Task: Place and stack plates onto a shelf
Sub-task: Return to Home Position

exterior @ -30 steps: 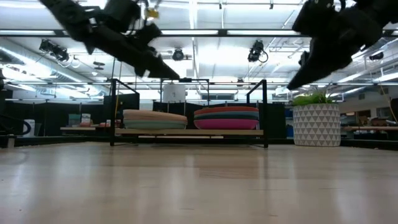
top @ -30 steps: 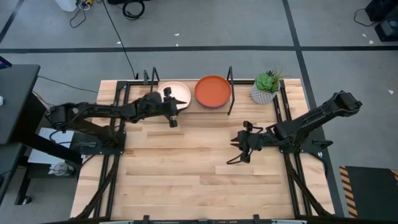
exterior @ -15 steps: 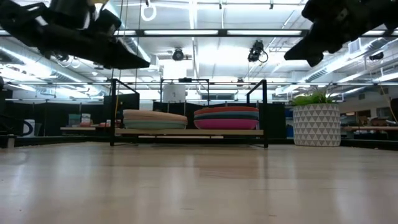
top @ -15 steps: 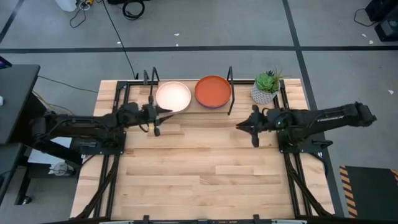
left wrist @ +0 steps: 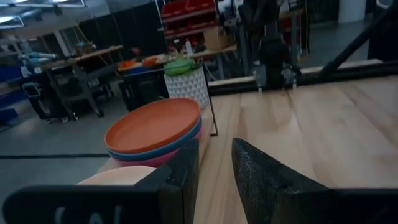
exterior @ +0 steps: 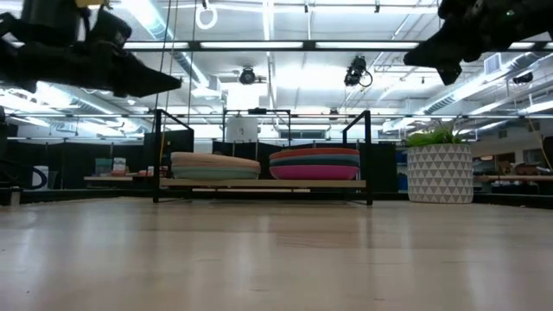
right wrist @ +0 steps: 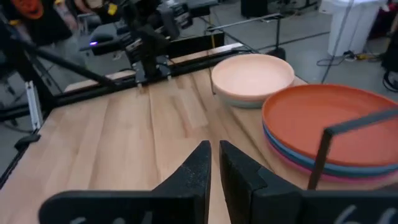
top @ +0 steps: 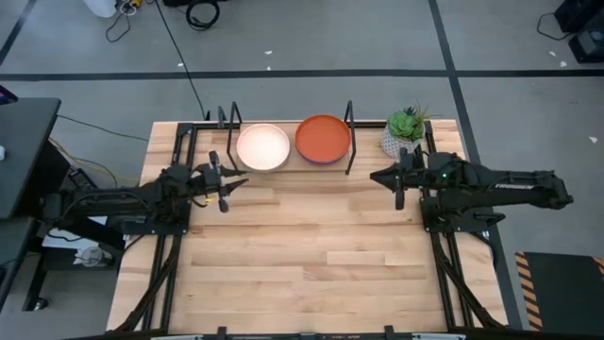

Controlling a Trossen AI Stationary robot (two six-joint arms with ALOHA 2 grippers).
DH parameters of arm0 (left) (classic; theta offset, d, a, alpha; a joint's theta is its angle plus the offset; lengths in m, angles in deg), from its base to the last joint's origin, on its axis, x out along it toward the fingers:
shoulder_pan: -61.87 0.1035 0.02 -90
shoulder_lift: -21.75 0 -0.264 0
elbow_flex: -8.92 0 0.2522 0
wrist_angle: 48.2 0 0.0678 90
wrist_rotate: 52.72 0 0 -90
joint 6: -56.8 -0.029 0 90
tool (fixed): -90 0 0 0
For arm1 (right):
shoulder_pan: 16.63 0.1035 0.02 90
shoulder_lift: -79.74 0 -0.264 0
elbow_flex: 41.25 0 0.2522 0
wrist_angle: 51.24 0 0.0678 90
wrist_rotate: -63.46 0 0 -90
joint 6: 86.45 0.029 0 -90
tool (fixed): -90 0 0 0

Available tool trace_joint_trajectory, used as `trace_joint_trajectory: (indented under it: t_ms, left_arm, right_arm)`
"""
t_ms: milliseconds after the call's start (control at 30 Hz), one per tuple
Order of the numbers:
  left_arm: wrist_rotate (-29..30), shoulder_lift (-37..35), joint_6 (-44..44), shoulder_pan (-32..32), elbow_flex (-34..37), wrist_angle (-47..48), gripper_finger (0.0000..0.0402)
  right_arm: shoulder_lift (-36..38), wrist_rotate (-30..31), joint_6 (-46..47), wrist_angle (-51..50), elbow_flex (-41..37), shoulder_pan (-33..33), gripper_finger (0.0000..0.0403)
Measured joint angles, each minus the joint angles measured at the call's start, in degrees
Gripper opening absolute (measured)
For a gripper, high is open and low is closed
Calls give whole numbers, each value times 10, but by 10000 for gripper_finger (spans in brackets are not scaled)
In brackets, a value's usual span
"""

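Saw the left gripper (top: 241, 179) hanging in the air over the left side of the table (top: 302, 264), pointing toward the middle. Saw its two fingers partly open with a small gap, and nothing held between them. Found it just in front of the left end of the shelf (exterior: 259, 183), not touching anything.

Saw the right gripper (top: 376, 176) hanging in the air over the right side, pointing back toward the left one. Saw its fingers squeezed together, with nothing in them. Found it just beside the little green plant (top: 404, 132) in its white pot, near the right end of the shelf.

Looked past the grippers and found the shelf at the back edge of the table, with black wire posts (exterior: 370, 155) at its ends. Counted two piles of plates on the wooden board, side by side.

Saw the cream plate (top: 262, 147) on top of the left pile (exterior: 214, 166), with a pale greenish one under it. Saw the orange plate (top: 323, 138) on top of the right pile (exterior: 315, 162), then bluish ones, then the magenta plate (exterior: 315, 173) at the bottom. Could not tell every colour in the piles. Found the right pile a bit taller than the left.
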Motion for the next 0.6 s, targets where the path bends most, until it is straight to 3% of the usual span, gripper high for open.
trace_joint_trajectory:
  t_ms: [333, 600]
  left_arm:
    - [-3, -138, 17, 0, 61, 17, 102]
    - [-3, -240, 13, 0, 61, 61, 102]
  right_arm:
    - [64, 22, 2, 34, -61, -28, 38]
    - [148, 24, -10, 83, -129, -59, 38]
